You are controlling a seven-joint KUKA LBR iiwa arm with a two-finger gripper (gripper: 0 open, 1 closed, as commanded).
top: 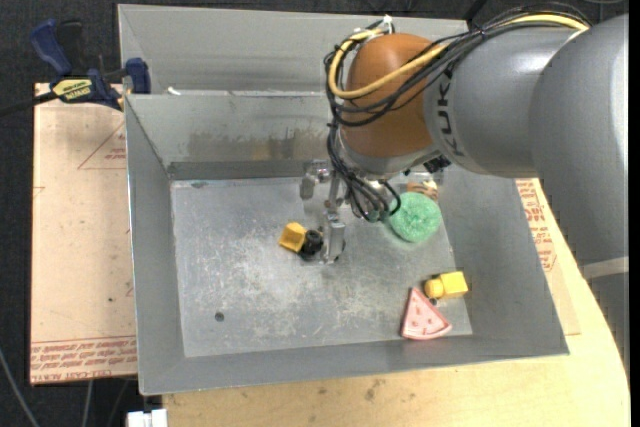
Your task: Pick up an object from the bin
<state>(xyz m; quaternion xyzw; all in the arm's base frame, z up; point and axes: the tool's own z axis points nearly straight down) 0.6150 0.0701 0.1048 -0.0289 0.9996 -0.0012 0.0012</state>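
The arm, lettered KUKA, hangs its gripper low at mid-bin, just beside a small yellow-and-black piece; whether it is apart or together I cannot tell. A green ball lies near.

Just right of the gripper, the wrist and its cables hide the green ball's upper left. The dark bit just left of the gripper is too small to tell.

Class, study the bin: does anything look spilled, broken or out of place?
Nothing stands out. A yellow-and-black piece, green ball, yellow block and pink wedge lie loose on the bin floor, none spilled or visibly broken.
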